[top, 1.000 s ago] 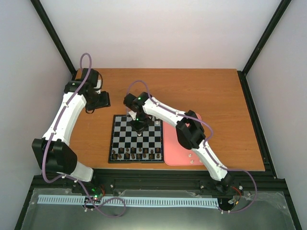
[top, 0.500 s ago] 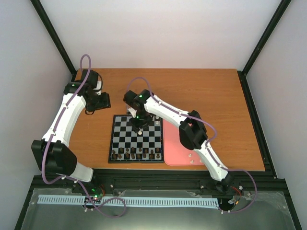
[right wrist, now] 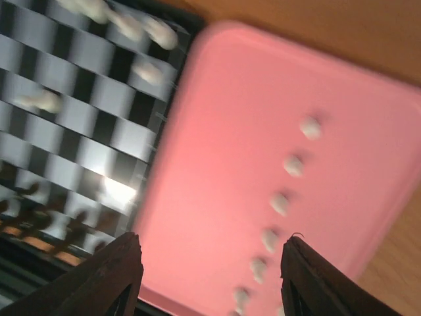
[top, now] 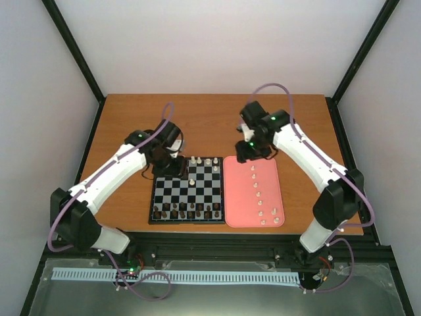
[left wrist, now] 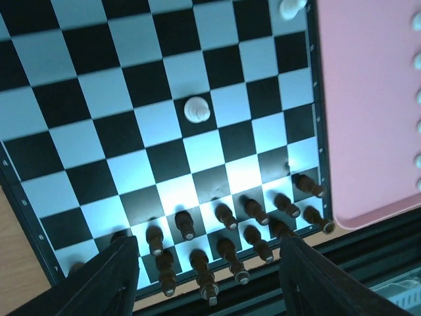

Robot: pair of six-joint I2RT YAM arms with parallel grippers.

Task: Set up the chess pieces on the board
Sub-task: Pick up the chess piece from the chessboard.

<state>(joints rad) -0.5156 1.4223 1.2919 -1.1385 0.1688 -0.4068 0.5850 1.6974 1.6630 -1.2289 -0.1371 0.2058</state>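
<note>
Both jaw pairs apart, empty
Right gripper (right wrist: 209,247) over the pink tray (right wrist: 223,164): descend straight, close on one tiny cream chess piece (right wrist: 310,127) only. Left gripper (left wrist: 208,241) hovers above the black-and-grey checked board (left wrist: 85,79).

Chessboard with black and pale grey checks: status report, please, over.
Left gripper open, empty, above black-and-grey chessboard. Right gripper open, empty, above pink rectangular tray. Few tiny white chess pieces on board, rest lined on tray. No obstruction seen.

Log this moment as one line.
left gripper: jaws open, empty, over board | right gripper: jaws open, empty, by pink tray | chess pieces: row on tray
</note>
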